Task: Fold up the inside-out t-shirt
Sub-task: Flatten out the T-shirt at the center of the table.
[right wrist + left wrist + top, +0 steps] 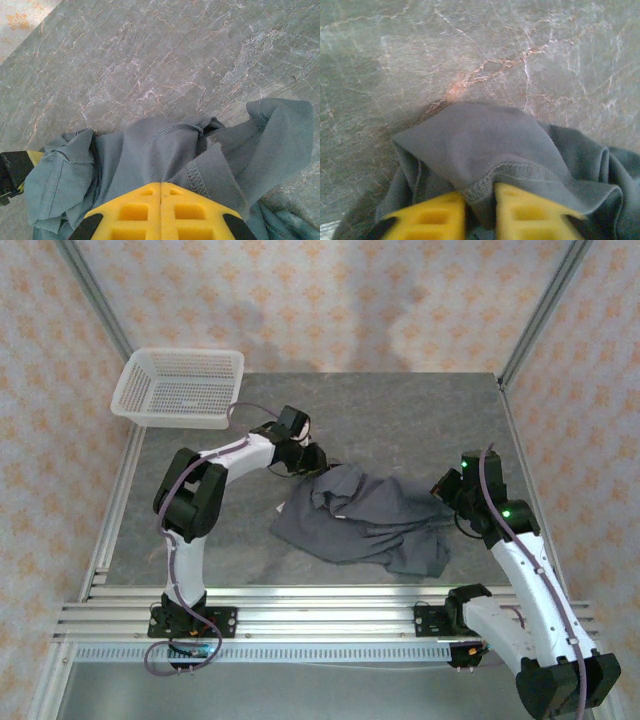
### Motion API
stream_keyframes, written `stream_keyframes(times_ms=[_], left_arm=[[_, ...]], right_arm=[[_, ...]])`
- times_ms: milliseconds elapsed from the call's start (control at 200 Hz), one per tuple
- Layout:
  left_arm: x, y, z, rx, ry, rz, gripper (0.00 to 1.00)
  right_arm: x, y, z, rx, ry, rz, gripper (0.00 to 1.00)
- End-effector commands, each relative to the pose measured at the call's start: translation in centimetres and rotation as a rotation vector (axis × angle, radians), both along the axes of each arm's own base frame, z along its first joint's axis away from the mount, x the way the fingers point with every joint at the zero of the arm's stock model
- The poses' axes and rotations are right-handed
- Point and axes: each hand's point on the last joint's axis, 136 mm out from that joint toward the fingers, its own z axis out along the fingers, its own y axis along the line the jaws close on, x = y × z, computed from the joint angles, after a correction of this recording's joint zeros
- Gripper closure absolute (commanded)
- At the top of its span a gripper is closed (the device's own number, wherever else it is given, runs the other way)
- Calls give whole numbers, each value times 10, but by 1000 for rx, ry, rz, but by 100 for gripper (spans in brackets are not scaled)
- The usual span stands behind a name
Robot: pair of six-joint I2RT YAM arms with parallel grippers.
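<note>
The inside-out t-shirt [365, 520] lies crumpled in a dark grey heap in the middle of the table. My left gripper [308, 462] is at its far left corner. In the left wrist view its yellow fingers [432, 215] have a stitched hem of the t-shirt [480, 140] between them, my left gripper [480, 192] still closing on the fabric. My right gripper [447, 495] is at the heap's right edge. In the right wrist view my right gripper [160, 184] has its jaws pressed together, with folds of the t-shirt [165, 150] drawn into the tips.
A white mesh basket [180, 388] stands at the table's far left corner. The grey marble tabletop [400, 410] is bare behind the shirt. Metal frame posts [540, 310] rise at the back corners, and an aluminium rail [320, 615] runs along the near edge.
</note>
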Motion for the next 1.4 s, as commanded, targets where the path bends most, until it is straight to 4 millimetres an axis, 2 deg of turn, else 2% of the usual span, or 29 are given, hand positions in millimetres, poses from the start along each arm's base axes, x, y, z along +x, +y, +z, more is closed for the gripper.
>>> stream_keyframes(times_ms=[0, 25, 35, 125, 235, 340, 395, 475, 535, 656, 741, 821, 896, 1051, 1151, 1196, 1251, 1396], left_arm=[[5, 1, 50, -20, -69, 10, 99], [4, 6, 58, 0, -80, 14, 100], [3, 7, 70, 0, -103, 14, 100], [-3, 30, 123, 64, -199, 47, 100], [-13, 68, 196, 108, -342, 115, 100], [-30, 118, 261, 169, -485, 248, 100], [-42, 145, 290, 213, -561, 326, 100], [-63, 181, 320, 287, -646, 436, 100], [-78, 203, 335, 339, -693, 506, 100], [-100, 226, 345, 379, -738, 579, 100], [-108, 229, 334, 394, -710, 582, 100], [-110, 235, 299, 428, -635, 610, 100], [-108, 234, 246, 442, -528, 611, 100], [-103, 236, 125, 380, -269, 645, 100], [-96, 241, 73, 343, -165, 663, 100], [-91, 242, 60, 339, -138, 652, 100], [-87, 240, 48, 338, -104, 629, 93], [-82, 233, 41, 328, -82, 585, 71]], right_arm=[[-5, -6, 15, -6, -23, -23, 100], [-6, -8, 19, -9, -32, -39, 100], [-6, -9, 21, -10, -37, -43, 100], [-6, -14, 50, 9, -114, -84, 100], [-10, -27, 113, 25, -289, -164, 100], [-27, -54, 177, 2, -468, -291, 100], [-37, -65, 204, -10, -543, -342, 100], [-49, -78, 231, -36, -610, -398, 100], [-55, -84, 244, -50, -639, -424, 100], [-61, -88, 258, -73, -681, -429, 100], [-62, -90, 255, -96, -667, -433, 100], [-54, -82, 239, -103, -632, -384, 100], [-45, -76, 210, -100, -566, -356, 100], [-29, -72, 135, -125, -375, -353, 100], [-21, -71, 97, -162, -281, -342, 100], [-17, -70, 82, -184, -236, -332, 100], [-12, -70, 65, -212, -183, -324, 100], [-2, -64, 32, -234, -71, -289, 100]])
